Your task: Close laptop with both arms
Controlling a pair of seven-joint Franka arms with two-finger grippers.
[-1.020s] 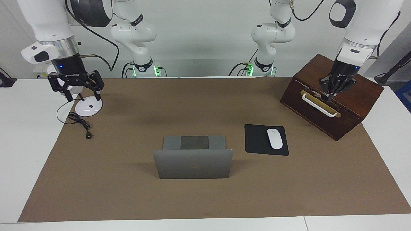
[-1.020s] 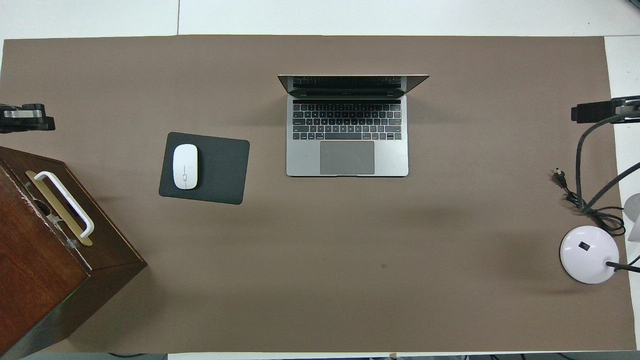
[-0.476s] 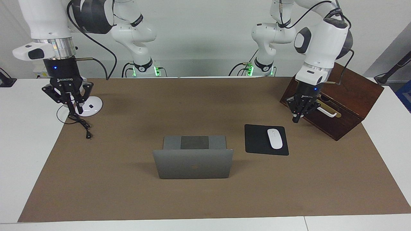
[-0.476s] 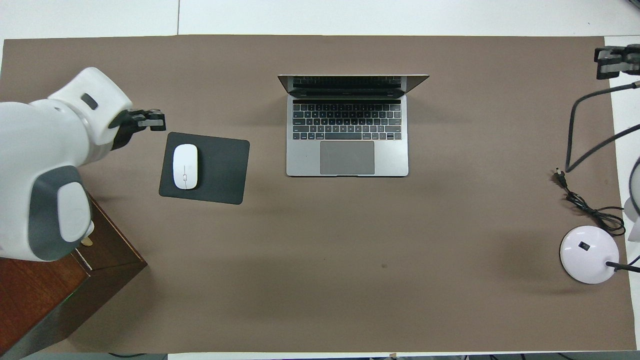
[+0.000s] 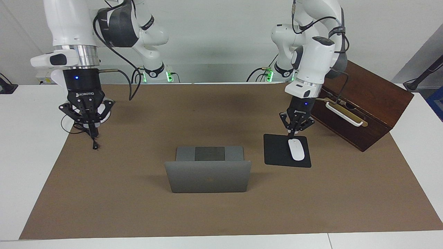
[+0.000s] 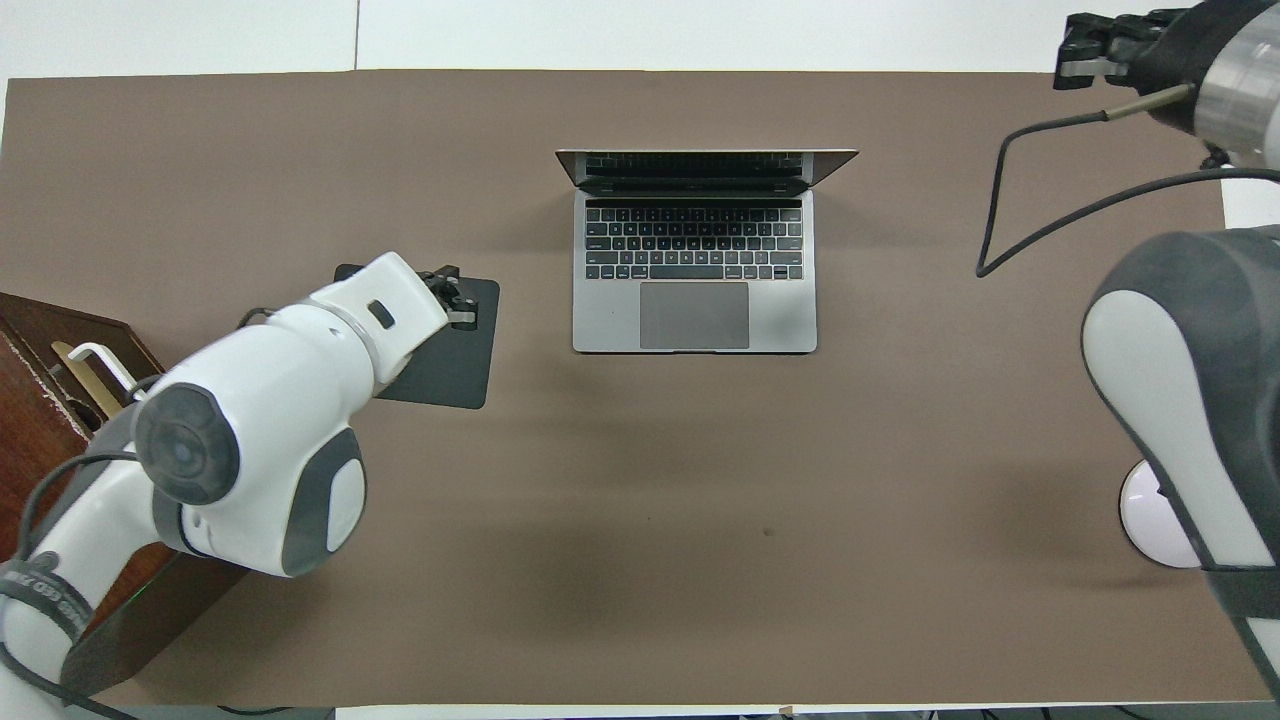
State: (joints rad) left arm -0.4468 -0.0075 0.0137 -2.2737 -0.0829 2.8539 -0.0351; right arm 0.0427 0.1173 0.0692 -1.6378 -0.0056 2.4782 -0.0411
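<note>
The silver-grey laptop (image 5: 207,180) stands open in the middle of the brown mat, its lid upright with the dark logo facing away from the robots. Its keyboard shows in the overhead view (image 6: 695,300). My left gripper (image 5: 293,132) hangs shut and empty high over the side of the black mouse pad nearest the laptop; it also shows in the overhead view (image 6: 460,300). My right gripper (image 5: 92,132) hangs shut and empty high over the right arm's end of the mat; it also shows in the overhead view (image 6: 1085,50).
A black mouse pad (image 5: 277,152) with a white mouse (image 5: 296,149) lies beside the laptop. A dark wooden box (image 5: 373,93) with a white handle stands at the left arm's end. A white lamp base (image 6: 1150,510) and a loose cable (image 5: 94,145) lie at the right arm's end.
The left gripper has moved from the wooden box to over the mouse pad. The right gripper has shut its fingers and moved towards the edge of the mat farthest from the robots. The laptop has not moved.
</note>
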